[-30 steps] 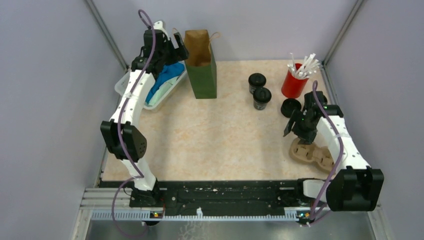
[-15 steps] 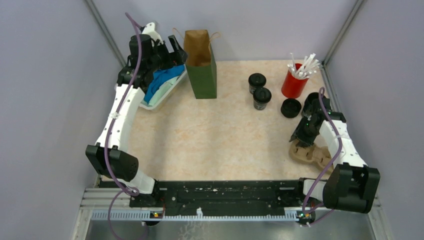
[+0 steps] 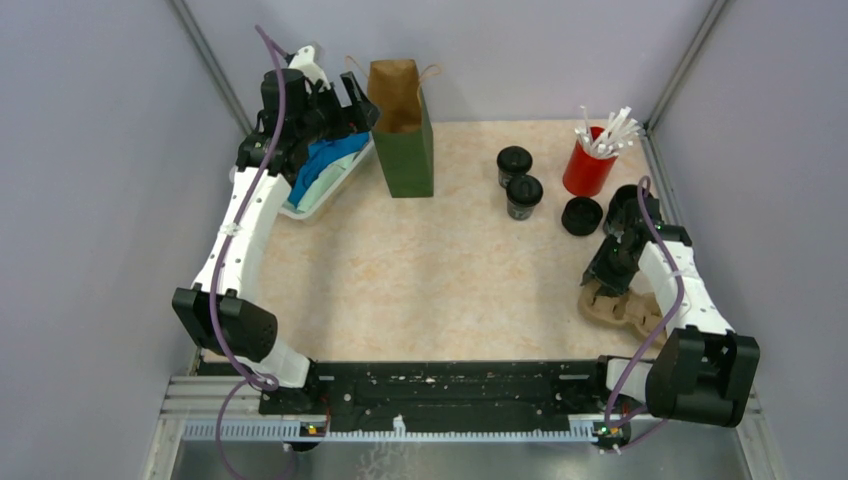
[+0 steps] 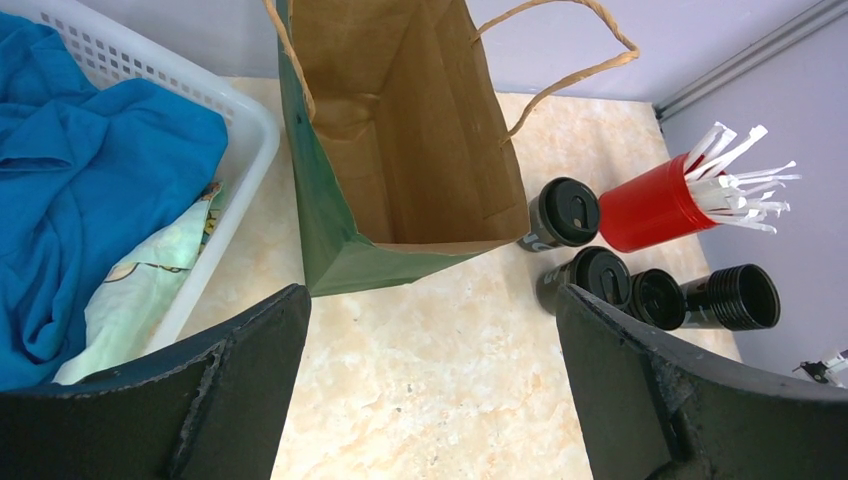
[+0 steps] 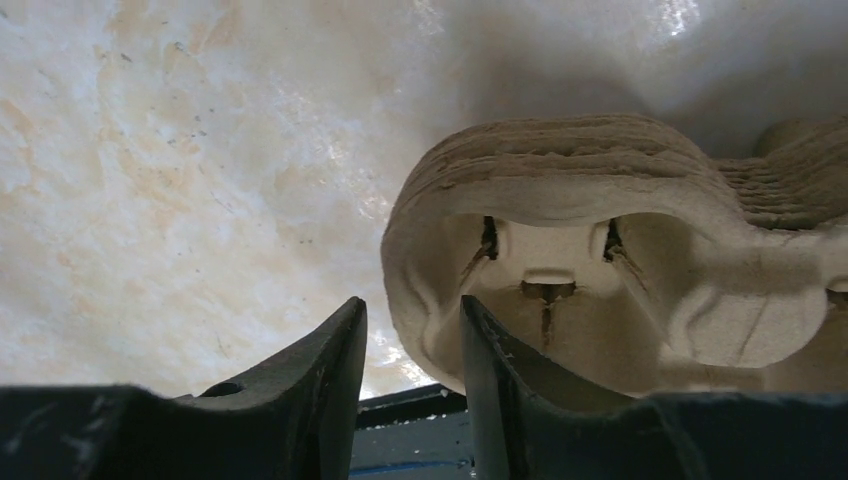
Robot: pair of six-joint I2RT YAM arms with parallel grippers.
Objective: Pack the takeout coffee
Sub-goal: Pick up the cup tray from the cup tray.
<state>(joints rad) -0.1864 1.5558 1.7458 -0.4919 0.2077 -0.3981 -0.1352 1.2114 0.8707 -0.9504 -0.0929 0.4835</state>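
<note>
Well, at upper left the left gripper (image 4: 432, 300) hangs with jaws spread wide, holding nothing, over the white plastic basket (image 4: 250, 125) and the open green paper bag (image 3: 405, 165). Right of centre on the counter (image 3: 440, 280) stand the small black lidded takeout cups (image 3: 514, 165). They are probably light and crushable, so grip the wall under the lid. At lower right, the right gripper (image 5: 410, 305) has its jaws partly open at the rim of the tan pulp carrier (image 5: 560, 190); I cannot tell whether they pinch it. The left wrist and top views both look into the bag.

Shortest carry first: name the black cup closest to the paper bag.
The rearmost cup, just right of the paper bag; the other two sit farther away.
</note>
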